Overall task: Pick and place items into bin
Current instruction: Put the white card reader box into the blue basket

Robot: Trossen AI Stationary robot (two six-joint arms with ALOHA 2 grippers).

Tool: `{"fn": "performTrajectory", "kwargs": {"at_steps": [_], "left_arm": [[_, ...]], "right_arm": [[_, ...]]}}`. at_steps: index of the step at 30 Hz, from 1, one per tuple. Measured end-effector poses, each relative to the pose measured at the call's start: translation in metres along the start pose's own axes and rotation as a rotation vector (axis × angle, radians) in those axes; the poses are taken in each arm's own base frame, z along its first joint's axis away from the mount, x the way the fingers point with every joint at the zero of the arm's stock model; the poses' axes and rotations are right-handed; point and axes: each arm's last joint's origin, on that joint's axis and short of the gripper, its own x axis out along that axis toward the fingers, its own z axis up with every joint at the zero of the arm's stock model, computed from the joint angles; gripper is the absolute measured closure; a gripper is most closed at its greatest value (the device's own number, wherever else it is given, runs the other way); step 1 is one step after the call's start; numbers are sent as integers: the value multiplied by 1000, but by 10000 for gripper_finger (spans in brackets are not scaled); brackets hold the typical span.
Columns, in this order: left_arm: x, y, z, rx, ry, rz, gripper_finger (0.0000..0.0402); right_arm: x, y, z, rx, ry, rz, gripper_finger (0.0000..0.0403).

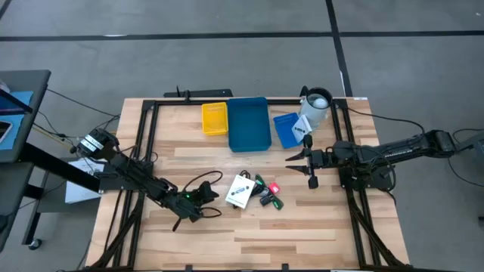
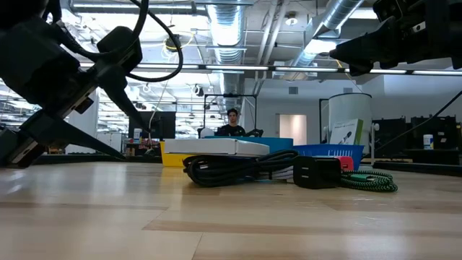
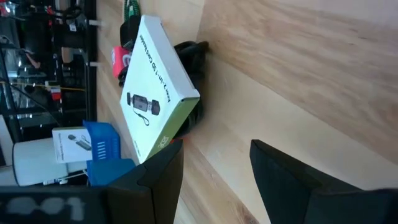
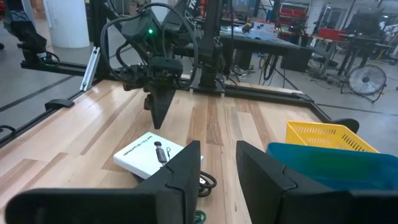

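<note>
A white card package (image 1: 240,190) lies on a heap of black cable and small black pieces with green and red parts (image 1: 268,193) at the table's middle. It also shows in the left wrist view (image 3: 155,87) and the low view (image 2: 224,146). A second white package (image 1: 302,127) stands in a small blue basket (image 1: 286,130). My left gripper (image 1: 212,193) is open just left of the first package, fingers on either side of bare table (image 3: 214,168). My right gripper (image 1: 301,168) is open and empty above the table, right of the heap (image 4: 217,155).
A blue bin (image 1: 249,123) stands at the far middle, with a yellow bin (image 1: 215,119) on its left. A white cup (image 1: 315,108) stands beside the small blue basket. A black frame rail (image 1: 147,136) borders the table. A person (image 2: 232,124) shows far behind the table.
</note>
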Motion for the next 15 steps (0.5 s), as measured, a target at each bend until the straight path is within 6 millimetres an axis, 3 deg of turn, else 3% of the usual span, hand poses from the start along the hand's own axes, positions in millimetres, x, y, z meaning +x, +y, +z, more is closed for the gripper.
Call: {"fn": "performTrajectory", "kwargs": {"at_steps": [8, 15], "left_arm": [[2, 3, 4, -10, -13, 8, 224], [30, -1, 28, 22, 61, 29, 224]], "right_arm": [[0, 0, 0, 0, 0, 0, 304], [0, 0, 0, 0, 1, 0, 304]]}}
